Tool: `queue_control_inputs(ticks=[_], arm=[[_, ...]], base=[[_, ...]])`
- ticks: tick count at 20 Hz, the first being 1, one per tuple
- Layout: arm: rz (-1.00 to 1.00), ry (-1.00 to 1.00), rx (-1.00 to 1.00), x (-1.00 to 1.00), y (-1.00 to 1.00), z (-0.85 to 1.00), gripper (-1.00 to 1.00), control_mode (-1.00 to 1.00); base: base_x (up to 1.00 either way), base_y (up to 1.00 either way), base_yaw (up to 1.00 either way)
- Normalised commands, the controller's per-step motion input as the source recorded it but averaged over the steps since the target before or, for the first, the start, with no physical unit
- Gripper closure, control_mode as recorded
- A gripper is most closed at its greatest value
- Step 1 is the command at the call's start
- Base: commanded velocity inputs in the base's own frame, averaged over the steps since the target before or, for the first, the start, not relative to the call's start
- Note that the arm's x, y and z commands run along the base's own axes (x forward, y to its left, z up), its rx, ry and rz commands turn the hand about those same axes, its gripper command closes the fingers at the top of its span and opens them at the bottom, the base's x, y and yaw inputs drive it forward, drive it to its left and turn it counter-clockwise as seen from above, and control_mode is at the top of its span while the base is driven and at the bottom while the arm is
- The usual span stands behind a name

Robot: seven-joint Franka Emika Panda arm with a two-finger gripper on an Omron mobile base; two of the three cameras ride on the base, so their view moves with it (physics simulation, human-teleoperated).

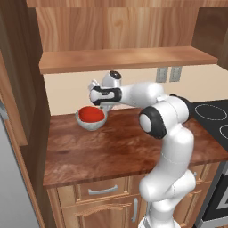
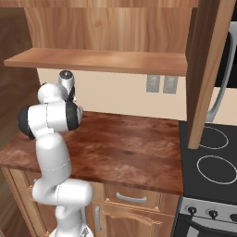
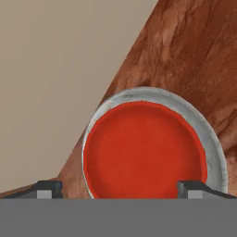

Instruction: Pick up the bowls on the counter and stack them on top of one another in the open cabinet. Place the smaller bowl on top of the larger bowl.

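Red bowl [image 1: 91, 114] nests inside grey bowl [image 1: 91, 124] on the table [image 1: 116, 147], at ten o'clock. End effector [image 3: 120, 187] hovers above, fingers apart.

no readable text, labels, numbers, signs

My arm [image 1: 171, 147] is glossy white, made of thick rounded segments that look like smooth tubes. At some joints I see a dark, almost black ring or cap [image 1: 150, 123]. Just behind the gripper [image 1: 101, 106], the wrist has a black band with small white marks [image 1: 107, 94], and a grey round cap [image 1: 115, 74] sits above it. The two fingertips [image 3: 46, 189] are small, dark grey and blocky.
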Motion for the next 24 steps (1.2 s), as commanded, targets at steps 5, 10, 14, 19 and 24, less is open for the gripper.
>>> queue_control_inputs(ticks=[5, 10, 14, 19, 24], arm=[[0.00, 0.07, 0.00, -0.27, -0.35, 0.22, -1.00, -1.00], [0.00, 0.00, 0.00, -0.31, -0.27, -0.08, -1.00, -1.00], [0.00, 0.02, -0.01, -0.17, 0.00, -0.27, -1.00, -1.00], [0.01, 0.02, -0.01, -0.23, 0.00, -0.36, -1.00, -1.00], [0.02, 0.02, -0.01, -0.09, 0.00, -0.22, -1.00, -1.00]], base=[[0.00, 0.00, 0.00], [0.00, 0.00, 0.00], [0.00, 0.00, 0.00], [0.00, 0.00, 0.00], [0.00, 0.00, 0.00]])
